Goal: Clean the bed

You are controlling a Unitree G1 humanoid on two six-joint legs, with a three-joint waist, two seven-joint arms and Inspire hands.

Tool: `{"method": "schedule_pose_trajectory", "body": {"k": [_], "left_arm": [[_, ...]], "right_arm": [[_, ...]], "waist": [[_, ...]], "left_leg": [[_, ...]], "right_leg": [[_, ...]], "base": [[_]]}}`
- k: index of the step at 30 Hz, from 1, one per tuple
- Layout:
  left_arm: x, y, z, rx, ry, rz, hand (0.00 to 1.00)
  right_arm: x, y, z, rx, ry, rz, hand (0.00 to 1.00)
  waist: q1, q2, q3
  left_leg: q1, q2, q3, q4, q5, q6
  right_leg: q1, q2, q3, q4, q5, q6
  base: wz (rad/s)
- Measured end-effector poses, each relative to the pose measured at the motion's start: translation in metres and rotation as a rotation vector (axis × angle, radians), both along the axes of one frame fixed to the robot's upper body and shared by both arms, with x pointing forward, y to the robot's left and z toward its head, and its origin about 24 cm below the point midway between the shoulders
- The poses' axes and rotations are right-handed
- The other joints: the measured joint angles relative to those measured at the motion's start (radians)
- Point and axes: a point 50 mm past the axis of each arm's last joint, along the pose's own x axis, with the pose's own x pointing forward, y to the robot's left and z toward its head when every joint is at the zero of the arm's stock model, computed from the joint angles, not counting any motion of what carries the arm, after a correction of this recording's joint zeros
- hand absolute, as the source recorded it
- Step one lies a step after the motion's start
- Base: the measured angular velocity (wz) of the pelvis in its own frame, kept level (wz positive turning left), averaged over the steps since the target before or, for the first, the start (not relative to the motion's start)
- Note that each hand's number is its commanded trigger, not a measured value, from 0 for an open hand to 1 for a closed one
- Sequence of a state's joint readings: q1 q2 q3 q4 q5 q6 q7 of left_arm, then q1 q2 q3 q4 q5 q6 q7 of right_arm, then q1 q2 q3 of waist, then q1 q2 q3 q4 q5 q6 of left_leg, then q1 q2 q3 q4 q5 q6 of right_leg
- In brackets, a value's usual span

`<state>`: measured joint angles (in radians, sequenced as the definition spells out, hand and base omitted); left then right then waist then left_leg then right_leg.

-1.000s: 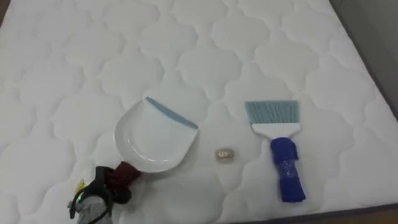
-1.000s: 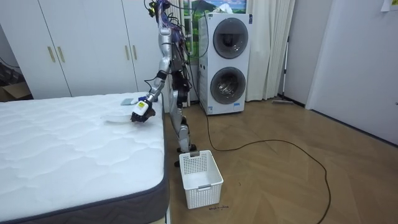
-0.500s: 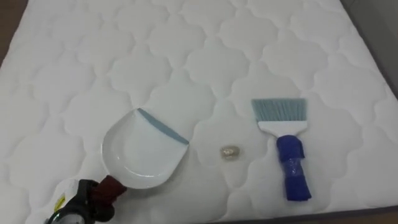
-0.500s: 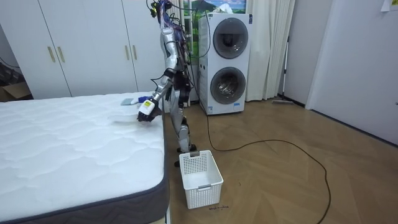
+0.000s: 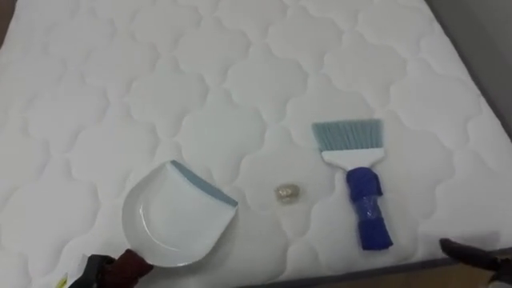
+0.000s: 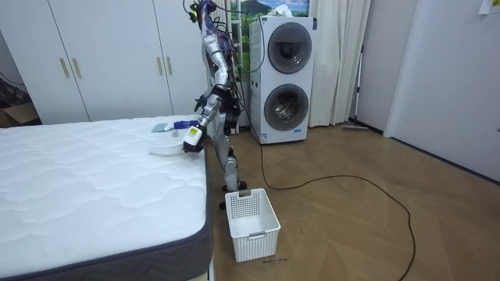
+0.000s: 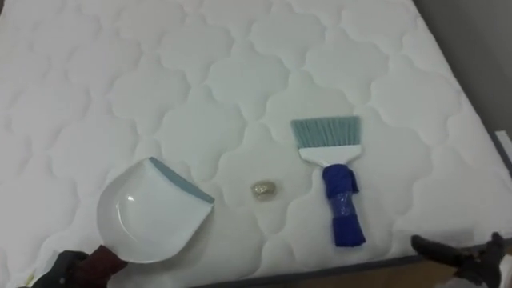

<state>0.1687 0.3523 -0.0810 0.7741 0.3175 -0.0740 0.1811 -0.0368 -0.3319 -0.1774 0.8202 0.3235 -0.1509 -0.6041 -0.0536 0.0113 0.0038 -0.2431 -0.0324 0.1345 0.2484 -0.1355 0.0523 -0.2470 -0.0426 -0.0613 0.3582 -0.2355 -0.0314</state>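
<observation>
Robot stands at the bed's long edge on the room view's right, leaning over the white quilted mattress [image 5: 240, 64].

Near left corner of the eye views: left hand [image 5: 98, 270], dark, at the mattress's near edge, closed round the dark red handle of a white plastic dustpan [image 5: 172, 220] with a grey-blue lip. Pan lies inboard of the hand, with its lip turned toward the middle of the mattress and to the right. Cannot tell whether the pan rests on the quilting or is held just above it.

Just right of the lip, apart from it: small crumpled beige scrap [image 5: 287, 192], lying alone on the quilting, between pan and brush, close to the near edge.

Right of the scrap, not touching it: hand brush [image 5: 356, 180] with pale blue bristles, white head and blue wrapped handle. It lies flat with its bristles toward the far edge and its handle toward the near edge.

Near right corner: right hand [image 5: 472, 253], dark fingers stretched out along the near edge, holding nothing, near the brush handle but clear of it.

Room view, off the bed: white slatted plastic basket [image 6: 251, 222] on the wood floor by the robot's feet; stacked white washing machines [image 6: 285, 78] behind it.
</observation>
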Motion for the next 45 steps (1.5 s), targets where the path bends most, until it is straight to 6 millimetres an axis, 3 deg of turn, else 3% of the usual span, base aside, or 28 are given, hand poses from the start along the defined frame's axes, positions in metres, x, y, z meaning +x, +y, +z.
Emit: {"method": "schedule_pose_trajectory", "body": {"k": [6,13,15,18,25,29,42,45], "left_arm": [[-0.001,-0.003,-0.002,-0.043,0.039,-0.035,1.00],[0.003,-0.009,-0.004,-0.079,0.062,-0.075,1.00],[0.005,-0.010,-0.005,-0.091,0.073,-0.080,1.00],[0.012,-0.013,-0.005,-0.096,0.072,-0.093,1.00],[0.025,-0.018,-0.002,-0.105,0.034,-0.114,1.00],[0.034,-0.022,0.001,-0.106,0.018,-0.139,1.00],[0.049,-0.031,-0.001,-0.127,0.013,-0.156,1.00],[0.049,-0.033,-0.002,-0.136,0.016,-0.158,1.00]], "right_arm": [[0.025,0.004,0.031,-0.262,-0.086,0.019,0.00],[0.047,0.012,0.050,-0.339,-0.181,-0.011,0.00],[0.052,0.016,0.054,-0.358,-0.205,0.017,0.00],[0.061,0.026,0.055,-0.370,-0.210,0.089,0.00],[0.067,0.042,0.049,-0.375,-0.184,0.218,0.00],[0.072,0.048,0.047,-0.357,-0.178,0.265,0.00],[0.086,0.085,0.032,-0.304,-0.102,0.534,0.00],[0.088,0.090,0.032,-0.296,-0.096,0.570,0.00]], "waist": [[0.007,0.006,-0.0016],[0.022,0.008,-0.0004],[0.036,0.013,0.0049],[0.045,0.021,0.0117],[0.063,0.025,0.0149],[0.078,0.037,0.0230],[0.117,0.045,0.0276],[0.123,0.047,0.0288]], "left_leg": [[-0.015,0.001,0.005,0.006,0.000,0.000],[-0.018,0.002,0.008,0.007,0.000,0.000],[-0.028,0.002,0.015,0.013,0.000,0.000],[-0.053,0.004,0.018,0.025,0.000,0.000],[-0.116,0.004,0.019,0.060,0.000,0.001],[-0.140,0.005,0.019,0.073,0.000,0.001],[-0.199,0.003,0.017,0.107,0.000,0.001],[-0.207,0.000,0.027,0.114,-0.007,0.011]], "right_leg": [[-0.015,0.001,-0.003,0.007,0.000,-0.001],[-0.021,0.000,0.005,0.017,0.000,0.000],[-0.036,-0.002,0.006,0.032,-0.001,-0.001],[-0.062,-0.002,0.006,0.042,-0.001,-0.001],[-0.125,-0.010,-0.002,0.077,-0.010,-0.006],[-0.142,-0.013,-0.007,0.081,-0.010,-0.005],[-0.200,-0.018,-0.007,0.119,-0.017,-0.006],[-0.220,-0.023,0.002,0.147,-0.026,-0.004]], "base": [[0.00],[-0.01],[-0.05],[0.00],[0.04],[0.05],[0.01],[-0.03]]}}
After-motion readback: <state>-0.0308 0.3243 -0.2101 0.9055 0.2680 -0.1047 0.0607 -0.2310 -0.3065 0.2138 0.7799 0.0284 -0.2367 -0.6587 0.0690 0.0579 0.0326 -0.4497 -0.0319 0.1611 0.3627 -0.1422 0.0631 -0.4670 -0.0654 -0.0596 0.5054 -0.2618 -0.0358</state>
